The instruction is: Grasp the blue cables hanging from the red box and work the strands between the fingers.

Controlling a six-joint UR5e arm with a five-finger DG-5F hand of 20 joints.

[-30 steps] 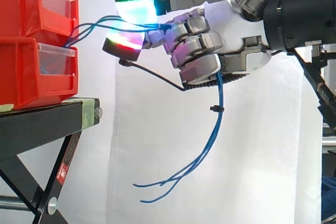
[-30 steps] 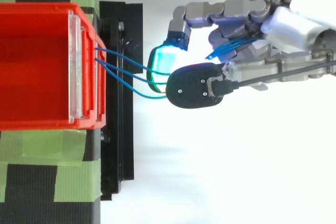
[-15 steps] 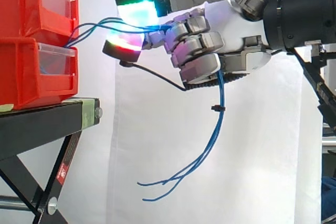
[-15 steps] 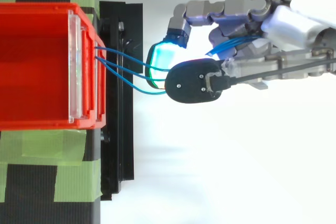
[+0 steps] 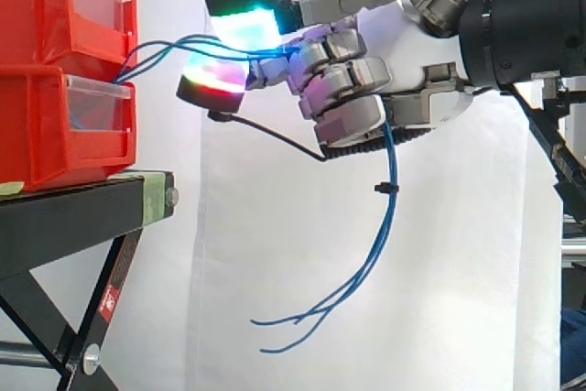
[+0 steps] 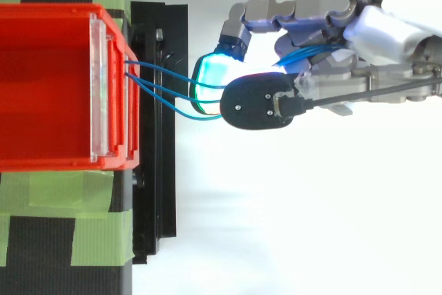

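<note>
We see cables' (image 5: pixel 391 167) loose tails swung a bit right vs 0.5 s ago and pads (image 5: pixel 245 27) rolled slightly, so strands are prob. being worked. Hand (image 5: pixel 412 52) is level, right of red box (image 5: pixel 55 70), fingers curled and pinching cables. Cables span box to hand, tails hang below.

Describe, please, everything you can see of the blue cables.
The blue cables are thin, flexible-looking strands, three where they leave the red bins in the top view. They arch across to the hand, pass between its glowing pads and through its curled fingers, then hang below the palm. A small black tie bunches them there; beneath it they curve toward the bins and splay into free ends in mid-air.
</note>
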